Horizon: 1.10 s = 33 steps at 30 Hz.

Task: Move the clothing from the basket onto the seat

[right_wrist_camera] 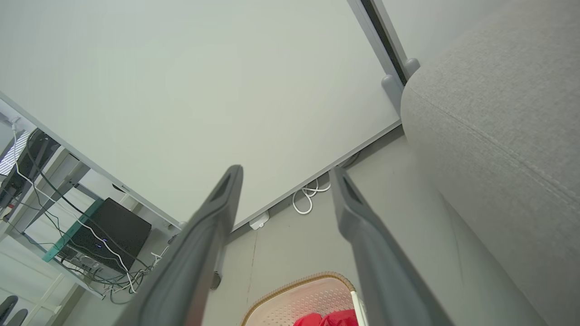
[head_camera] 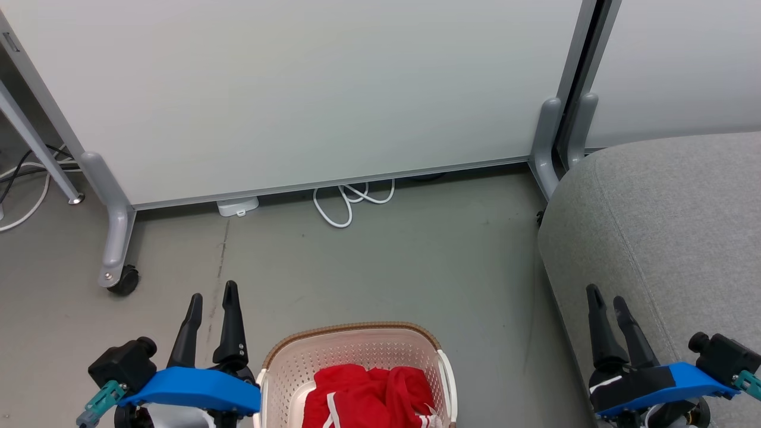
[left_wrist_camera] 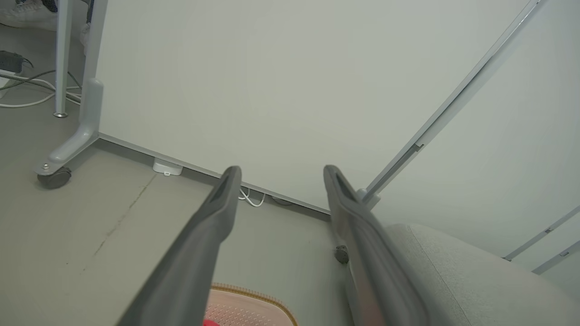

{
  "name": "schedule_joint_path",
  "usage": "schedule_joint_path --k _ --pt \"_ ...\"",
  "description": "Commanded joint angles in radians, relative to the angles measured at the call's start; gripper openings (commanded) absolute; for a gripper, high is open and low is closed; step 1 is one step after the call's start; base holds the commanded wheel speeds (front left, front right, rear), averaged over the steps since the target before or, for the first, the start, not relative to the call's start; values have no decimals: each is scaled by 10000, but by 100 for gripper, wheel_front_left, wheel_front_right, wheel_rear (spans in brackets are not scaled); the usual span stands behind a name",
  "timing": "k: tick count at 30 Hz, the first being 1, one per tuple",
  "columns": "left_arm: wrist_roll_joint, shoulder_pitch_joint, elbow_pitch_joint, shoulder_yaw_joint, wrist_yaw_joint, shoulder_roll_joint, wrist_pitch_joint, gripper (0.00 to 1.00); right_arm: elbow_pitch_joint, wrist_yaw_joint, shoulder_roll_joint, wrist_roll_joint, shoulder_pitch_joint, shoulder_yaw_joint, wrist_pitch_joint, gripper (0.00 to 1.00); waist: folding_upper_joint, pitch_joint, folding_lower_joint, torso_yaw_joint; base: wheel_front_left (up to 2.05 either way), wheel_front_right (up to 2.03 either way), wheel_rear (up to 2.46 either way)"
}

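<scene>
I am holding the left gripper (head_camera: 213,291) spread and empty, its fingers hanging over the floor (head_camera: 416,255) just left of the basket (head_camera: 351,329). The right gripper (head_camera: 605,294) is standing equally spread and empty over the near edge of the seat (head_camera: 666,226). The clothing (head_camera: 368,395) is lying bunched inside the basket, which is sitting on the floor between the two grippers, beside the seat.

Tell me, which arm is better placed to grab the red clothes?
Probably the left: the left gripper, open, sits close beside the basket holding the clothing; the right gripper hangs by the seat.
</scene>
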Motion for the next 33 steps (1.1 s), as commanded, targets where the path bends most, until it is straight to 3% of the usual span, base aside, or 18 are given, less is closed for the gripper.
schedule_joint_path --k 1,22,33 --pt "295 -216 -118 -33 -33 73 -97 100 -89 16 -86 -295 -209 24 -105 100 0 -2 -1 3 0 0 0" --pt "2260 -187 44 -295 36 81 -614 100 -44 20 -107 -2555 -152 87 -480 100 0 -37 -1 33 0 0 0" --pt "2623 -222 200 -365 111 82 -859 100 -38 23 -117 -3628 -61 184 -365 100 0 -30 -1 59 0 0 0"
